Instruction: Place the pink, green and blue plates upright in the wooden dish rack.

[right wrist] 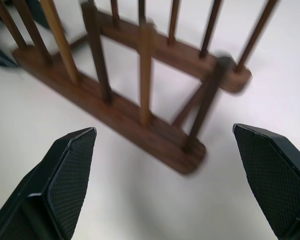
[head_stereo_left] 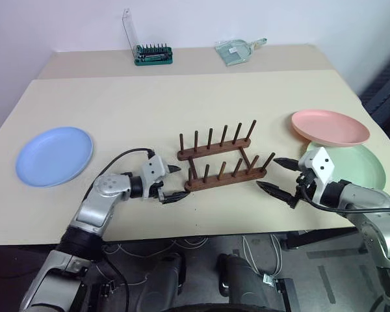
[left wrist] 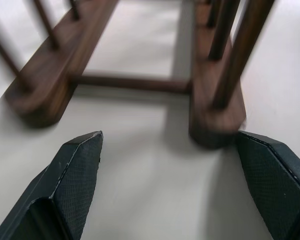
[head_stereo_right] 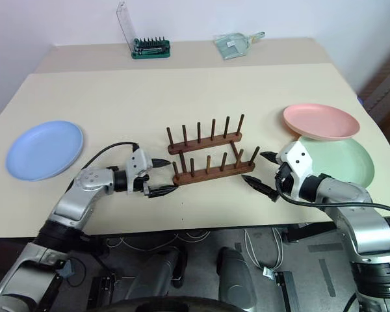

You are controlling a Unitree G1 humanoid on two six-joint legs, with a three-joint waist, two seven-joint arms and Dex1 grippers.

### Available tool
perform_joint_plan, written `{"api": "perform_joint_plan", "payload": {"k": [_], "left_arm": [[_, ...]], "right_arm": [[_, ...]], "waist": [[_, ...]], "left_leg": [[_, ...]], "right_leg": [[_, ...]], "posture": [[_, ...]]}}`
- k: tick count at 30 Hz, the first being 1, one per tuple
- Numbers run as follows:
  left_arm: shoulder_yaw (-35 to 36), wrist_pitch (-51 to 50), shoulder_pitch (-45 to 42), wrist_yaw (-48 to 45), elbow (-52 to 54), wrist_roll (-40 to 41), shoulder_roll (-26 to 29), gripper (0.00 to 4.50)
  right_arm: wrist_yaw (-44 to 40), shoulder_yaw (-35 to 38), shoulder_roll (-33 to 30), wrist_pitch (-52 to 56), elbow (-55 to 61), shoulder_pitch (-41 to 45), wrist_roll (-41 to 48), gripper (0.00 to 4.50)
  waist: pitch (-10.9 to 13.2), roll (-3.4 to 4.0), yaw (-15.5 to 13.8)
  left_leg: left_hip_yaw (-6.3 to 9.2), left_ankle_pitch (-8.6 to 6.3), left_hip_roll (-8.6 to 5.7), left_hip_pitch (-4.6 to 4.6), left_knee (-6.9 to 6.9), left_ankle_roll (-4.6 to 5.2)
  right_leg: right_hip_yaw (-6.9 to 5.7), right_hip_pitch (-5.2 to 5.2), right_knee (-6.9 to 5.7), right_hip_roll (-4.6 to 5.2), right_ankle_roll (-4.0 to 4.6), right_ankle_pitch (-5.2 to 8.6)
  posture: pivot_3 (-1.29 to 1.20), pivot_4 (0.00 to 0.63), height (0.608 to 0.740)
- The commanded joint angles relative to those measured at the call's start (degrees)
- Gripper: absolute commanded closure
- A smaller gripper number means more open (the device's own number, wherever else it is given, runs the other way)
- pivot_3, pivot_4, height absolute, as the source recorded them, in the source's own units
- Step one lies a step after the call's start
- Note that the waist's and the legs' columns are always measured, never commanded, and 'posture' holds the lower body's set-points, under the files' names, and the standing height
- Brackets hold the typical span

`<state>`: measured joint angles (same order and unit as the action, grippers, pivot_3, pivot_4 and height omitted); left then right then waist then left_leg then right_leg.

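The wooden dish rack (head_stereo_left: 224, 157) stands empty at the middle of the table, its pegs upright. At its left end my left gripper (head_stereo_left: 175, 182) is open, close to the near rail but holding nothing; the rail ends (left wrist: 217, 125) lie just beyond the fingertips. My right gripper (head_stereo_left: 279, 175) is open at the rack's right end (right wrist: 187, 155), also empty. The blue plate (head_stereo_left: 54, 155) lies flat at the far left. On the right, the pink plate (head_stereo_left: 329, 127) rests partly on the green plate (head_stereo_left: 361, 166).
A green screwdriver-bit holder (head_stereo_left: 153, 54) with a clear lid and a clear plastic packet (head_stereo_left: 234, 51) sit at the table's back edge. A black cable loops over my left arm.
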<state>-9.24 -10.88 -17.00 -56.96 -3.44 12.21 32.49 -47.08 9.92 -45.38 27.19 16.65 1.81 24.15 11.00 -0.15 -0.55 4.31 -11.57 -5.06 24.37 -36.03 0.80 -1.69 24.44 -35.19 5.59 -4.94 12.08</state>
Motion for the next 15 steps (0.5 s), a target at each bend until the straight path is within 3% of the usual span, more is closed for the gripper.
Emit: {"api": "perform_joint_plan", "payload": {"k": [1,8,15], "left_arm": [[3.18,-4.56,4.5,-1.76,5.69,3.59,3.24,0.96],[0.79,-9.5,10.17,-2.23,16.96,5.69,4.77,4.5],[-5.05,-10.89,7.4,4.71,15.43,-0.24,-0.61,4.5]], "right_arm": [[-2.31,0.58,-2.22,-0.44,-0.04,-1.97,-0.87,0.89],[-4.01,-2.42,-2.29,-0.01,1.49,-2.1,-1.77,4.47],[-0.1,-10.7,0.45,1.17,2.11,2.69,-7.02,4.47]], "waist": [[0.0,0.01,-0.16],[-0.01,0.01,-0.18],[-0.01,0.01,-0.24]], "left_leg": [[0.0,0.0,0.0,0.0,0.0,0.0],[-0.01,-0.1,0.0,0.01,-0.05,-0.15],[0.0,-0.1,-0.01,0.02,-0.04,-0.15]], "right_leg": [[0.0,0.0,0.0,0.0,0.0,0.0],[0.02,-0.04,0.04,0.06,0.0,0.02],[0.01,-0.03,0.03,0.05,0.0,0.02]], "posture": [[0.0,0.15,0.74],[0.0,0.15,0.74],[0.0,0.15,0.74]]}}
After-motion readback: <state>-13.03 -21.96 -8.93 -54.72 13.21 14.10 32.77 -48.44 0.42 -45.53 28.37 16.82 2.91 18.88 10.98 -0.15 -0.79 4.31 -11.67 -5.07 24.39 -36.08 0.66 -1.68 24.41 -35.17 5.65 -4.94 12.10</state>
